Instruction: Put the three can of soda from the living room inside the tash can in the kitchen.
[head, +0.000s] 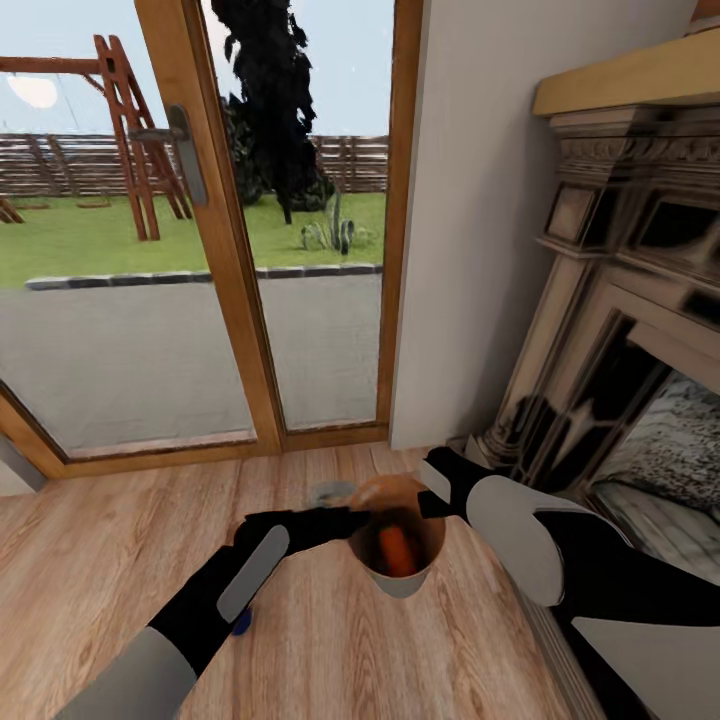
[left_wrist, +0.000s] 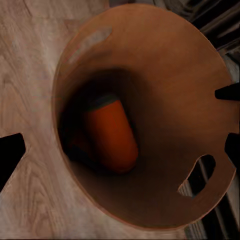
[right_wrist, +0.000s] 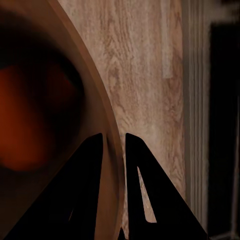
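One orange can (left_wrist: 111, 134) lies inside the trash can (head: 402, 583), leaning against the brown inner wall. From the wrist views I cannot tell if a second can is down there in the dark. In the head view a small dark blue thing (head: 241, 623) peeks out on the wood floor (head: 90, 560) under the left arm. It may be the blue can, but too little shows to be sure.

So I think the job is partly done. At least one can is in. The trash can is in the living room, held up off the floor near the fireplace (head: 610, 330) and the glass doors (head: 200, 250). It has yet to go to the kitchen.

The right gripper (right_wrist: 114, 140) holds the trash can by its rim. Its two fingers (right_wrist: 90, 150) are close together, one inside the wall and one outside, pinching it.

The left gripper (head: 345, 520) hangs right over the open mouth of the trash can, looking straight down at the orange can. Its fingers (left_wrist: 11, 150) are spread wide and hold nothing. One dark tip is outside the rim and the other is across the opening. The orange can is well below them.
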